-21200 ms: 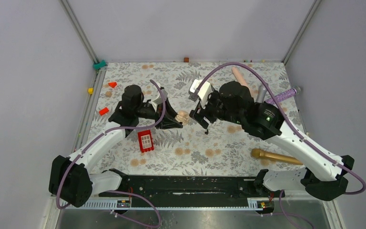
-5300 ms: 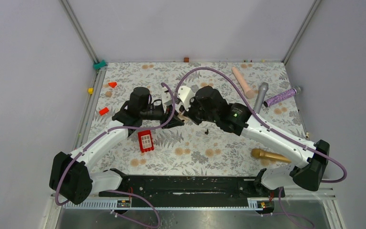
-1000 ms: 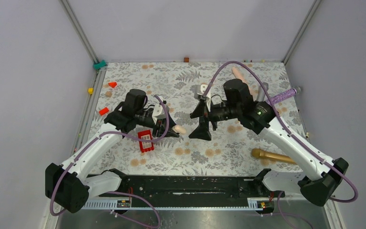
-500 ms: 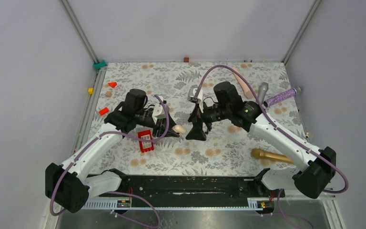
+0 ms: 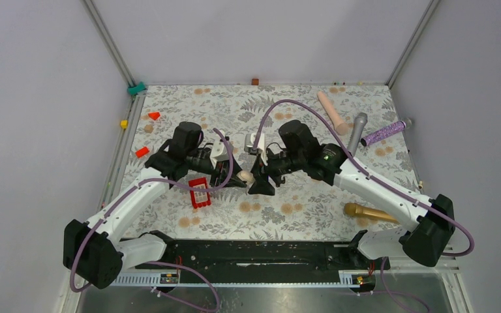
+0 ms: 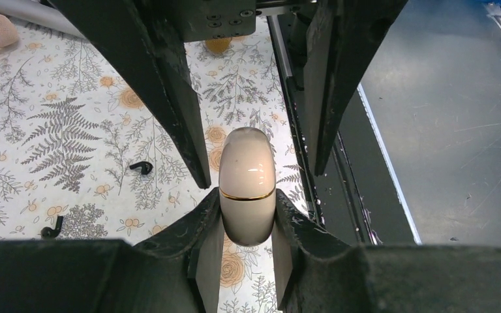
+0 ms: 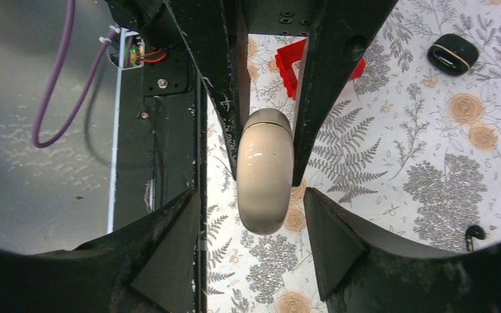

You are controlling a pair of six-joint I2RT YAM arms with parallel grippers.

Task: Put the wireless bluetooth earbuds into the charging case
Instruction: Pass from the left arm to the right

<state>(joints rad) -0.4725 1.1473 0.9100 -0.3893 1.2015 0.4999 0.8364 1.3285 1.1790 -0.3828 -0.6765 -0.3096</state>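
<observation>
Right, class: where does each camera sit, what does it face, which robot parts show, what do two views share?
Top external: above and behind, facing down at the table; both arms show.
Left wrist: on that wrist, facing the cream case clamped in the left end effector.
Right wrist: likewise, facing that case inside the open right end effector.
Shared: both wrist views show the case.

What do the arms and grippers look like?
White links, black joints and bases on the left arm and right arm, a purple cable looping along each. The left gripper and right gripper have black tapered fingers. The right arm bears a green light.
</observation>
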